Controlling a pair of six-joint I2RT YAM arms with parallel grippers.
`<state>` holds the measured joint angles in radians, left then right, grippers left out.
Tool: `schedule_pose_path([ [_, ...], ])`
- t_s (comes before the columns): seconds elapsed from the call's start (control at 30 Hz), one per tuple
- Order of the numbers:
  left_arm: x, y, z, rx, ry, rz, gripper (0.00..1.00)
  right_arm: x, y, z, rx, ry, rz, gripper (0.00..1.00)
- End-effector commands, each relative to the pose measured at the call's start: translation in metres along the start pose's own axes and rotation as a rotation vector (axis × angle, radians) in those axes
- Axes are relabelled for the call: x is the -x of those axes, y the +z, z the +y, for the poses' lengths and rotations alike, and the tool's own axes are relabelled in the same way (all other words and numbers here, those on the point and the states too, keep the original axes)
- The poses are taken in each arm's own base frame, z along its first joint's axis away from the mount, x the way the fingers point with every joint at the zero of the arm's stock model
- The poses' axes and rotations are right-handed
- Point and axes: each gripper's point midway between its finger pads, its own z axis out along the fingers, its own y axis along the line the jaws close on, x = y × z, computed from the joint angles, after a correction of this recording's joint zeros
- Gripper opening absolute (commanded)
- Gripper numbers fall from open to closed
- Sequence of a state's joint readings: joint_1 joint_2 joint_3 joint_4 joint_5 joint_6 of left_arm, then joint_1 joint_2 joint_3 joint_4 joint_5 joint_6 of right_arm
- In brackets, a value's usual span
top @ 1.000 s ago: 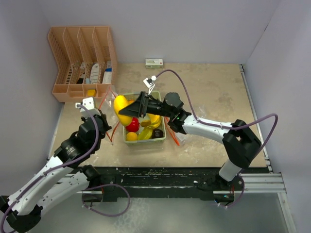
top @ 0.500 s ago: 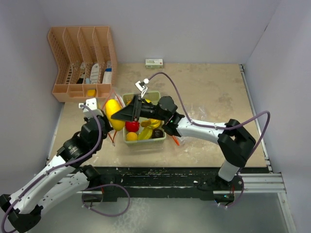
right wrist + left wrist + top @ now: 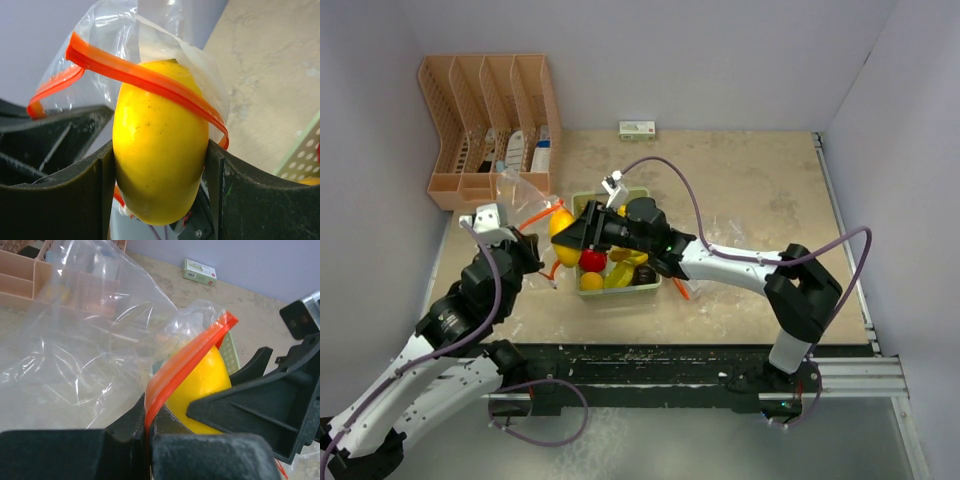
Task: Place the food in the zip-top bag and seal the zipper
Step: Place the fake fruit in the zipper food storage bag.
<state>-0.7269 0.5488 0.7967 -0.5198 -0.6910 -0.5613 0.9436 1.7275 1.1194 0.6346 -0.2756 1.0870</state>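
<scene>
We have the left tool [image 3: 146, 436] closed down tight on the thin orange-red zipper strip [image 3: 187, 357] of the crinkly clear plastic zip-top bag [image 3: 75, 335]. It pinches one lip so that the mouth is lifted off the bench [image 3: 750, 200] and turned toward the right, where the fruit comes from. The rest of the bag trails away to the far left, slack and crumpled, just beside the left edge of the pale green perforated plastic tray [image 3: 620, 290]. The right tool [image 3: 576, 232] has its jaws spread about as wide as the glossy yellow toy mango [image 3: 160, 150] it clamps, one finger on each flank, and it reaches leftward over the tray to bring the fruit to the mouth. The mango sits right at the opening: in the right wrist view the strip crosses its upper end and a fold of film drapes its top, so we judge that its nose is just entering while the body is outside. Holding the lip up is what gives the mango a gap to slide under. In the tray lie the red apple [image 3: 592, 260], the small orange [image 3: 590, 281], the yellow bananas [image 3: 618, 278] and the dark purple fruit [image 3: 644, 274], so we judge the filling barely begun and the sealing far off.
</scene>
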Motion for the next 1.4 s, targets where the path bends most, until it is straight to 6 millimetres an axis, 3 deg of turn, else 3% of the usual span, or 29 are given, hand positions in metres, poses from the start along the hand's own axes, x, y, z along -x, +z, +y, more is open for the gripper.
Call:
schedule_pose_path([
  [0.0, 0.013, 0.000, -0.018, -0.062, -0.043, -0.013, 0.00, 0.034, 0.003, 0.019, -0.107, -0.160, -0.097, 0.36],
  [0.23, -0.006, 0.014, -0.046, -0.143, -0.064, 0.051, 0.00, 0.047, 0.010, 0.023, -0.187, -0.173, -0.143, 0.42],
  [0.33, -0.006, 0.015, -0.056, -0.181, -0.083, 0.056, 0.00, 0.051, 0.012, 0.019, -0.265, -0.177, -0.164, 0.50],
  [0.43, -0.004, 0.015, -0.061, -0.198, -0.093, 0.056, 0.00, 0.052, 0.009, 0.015, -0.356, -0.199, -0.190, 0.65],
  [0.47, -0.003, 0.015, -0.062, -0.201, -0.097, 0.056, 0.00, 0.053, 0.008, 0.012, -0.400, -0.216, -0.194, 0.73],
  [0.53, -0.002, 0.016, -0.065, -0.207, -0.109, 0.053, 0.00, 0.050, 0.007, 0.002, -0.486, -0.254, -0.183, 0.79],
  [0.77, 0.009, 0.013, -0.082, -0.282, -0.178, 0.026, 0.00, 0.034, -0.007, -0.043, -0.688, -0.308, -0.136, 0.87],
  [0.87, 0.006, 0.015, -0.079, -0.264, -0.165, 0.033, 0.00, 0.042, -0.018, -0.042, -0.725, -0.344, -0.167, 0.90],
  [0.93, 0.003, 0.017, -0.074, -0.236, -0.152, 0.040, 0.00, 0.050, -0.030, -0.047, -0.795, -0.373, -0.189, 0.99],
  [1.07, -0.001, 0.016, -0.062, -0.195, -0.131, 0.041, 0.00, 0.048, -0.043, -0.057, -0.873, -0.412, -0.149, 0.99],
  [1.13, 0.000, 0.015, -0.055, -0.168, -0.118, 0.033, 0.00, 0.047, -0.038, -0.048, -0.813, -0.453, -0.112, 1.00],
  [1.23, 0.000, 0.016, -0.041, -0.102, -0.078, 0.033, 0.00, 0.031, -0.019, -0.002, -0.500, -0.562, -0.019, 0.99],
  [1.37, -0.003, 0.016, -0.016, 0.035, -0.008, 0.059, 0.00, 0.018, -0.030, 0.051, -0.227, -0.600, 0.016, 1.00],
])
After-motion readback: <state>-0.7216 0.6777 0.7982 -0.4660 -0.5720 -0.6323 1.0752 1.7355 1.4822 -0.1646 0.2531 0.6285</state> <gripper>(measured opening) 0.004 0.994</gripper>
